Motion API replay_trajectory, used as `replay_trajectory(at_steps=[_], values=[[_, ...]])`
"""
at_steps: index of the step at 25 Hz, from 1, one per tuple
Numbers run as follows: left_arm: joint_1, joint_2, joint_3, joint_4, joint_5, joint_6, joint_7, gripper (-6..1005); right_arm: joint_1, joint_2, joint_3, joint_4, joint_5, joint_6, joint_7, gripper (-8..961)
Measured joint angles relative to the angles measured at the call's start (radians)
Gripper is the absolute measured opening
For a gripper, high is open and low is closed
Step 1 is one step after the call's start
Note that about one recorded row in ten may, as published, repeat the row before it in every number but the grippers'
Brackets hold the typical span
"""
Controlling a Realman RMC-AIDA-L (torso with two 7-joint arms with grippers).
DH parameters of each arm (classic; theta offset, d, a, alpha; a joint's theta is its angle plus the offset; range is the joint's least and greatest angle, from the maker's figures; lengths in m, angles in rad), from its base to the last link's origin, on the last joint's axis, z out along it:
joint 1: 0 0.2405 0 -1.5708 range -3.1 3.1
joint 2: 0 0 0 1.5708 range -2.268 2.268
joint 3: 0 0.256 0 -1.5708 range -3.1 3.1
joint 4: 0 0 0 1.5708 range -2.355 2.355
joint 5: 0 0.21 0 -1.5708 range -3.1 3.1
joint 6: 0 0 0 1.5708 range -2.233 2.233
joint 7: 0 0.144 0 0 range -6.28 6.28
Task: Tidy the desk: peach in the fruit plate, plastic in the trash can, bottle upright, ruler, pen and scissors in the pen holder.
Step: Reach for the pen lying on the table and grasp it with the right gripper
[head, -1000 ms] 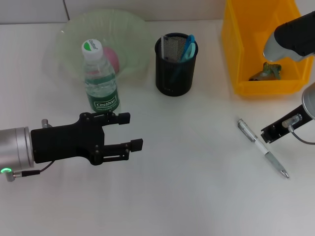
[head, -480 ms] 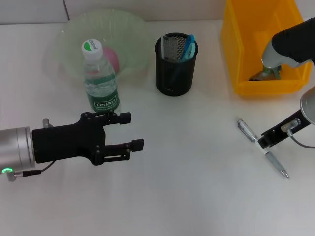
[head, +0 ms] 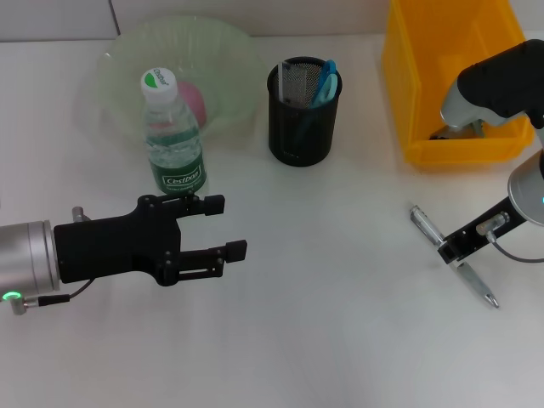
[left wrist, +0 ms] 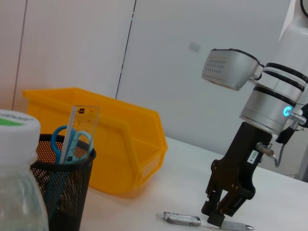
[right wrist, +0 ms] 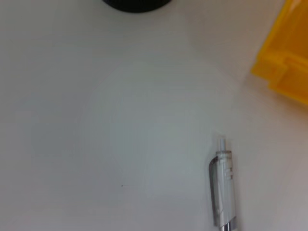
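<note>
the right gripper (head: 450, 252) is low over the middle of the silver metal pen (head: 427, 229), which lies flat on the white desk (head: 340, 323) at 4 o'clock from the black mesh pen holder (head: 303, 119); its jaws are part open. the left gripper (head: 225, 227) hovers with jaws wide open at 6 o'clock from the upright clear plastic bottle (head: 174, 144).

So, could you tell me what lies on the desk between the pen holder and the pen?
Nothing: in the head view the stretch of desk between the pen holder and the pen is bare white surface; the right gripper is over the pen itself.
</note>
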Motion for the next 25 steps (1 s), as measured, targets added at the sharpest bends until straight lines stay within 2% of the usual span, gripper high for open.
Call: replay_trajectory(at_steps=[20,25], values=[[0.005,-0.002,-0.001,-0.003,0.0,-0.001,0.011,778,0.01,0.001,-0.01,0.04,0.002,0.003,0.0,235],[0.005,-0.003,-0.006,-0.005,0.0,0.0,0.012,777,0.006,0.001,-0.011,0.03,0.003,0.004,0.0,152]])
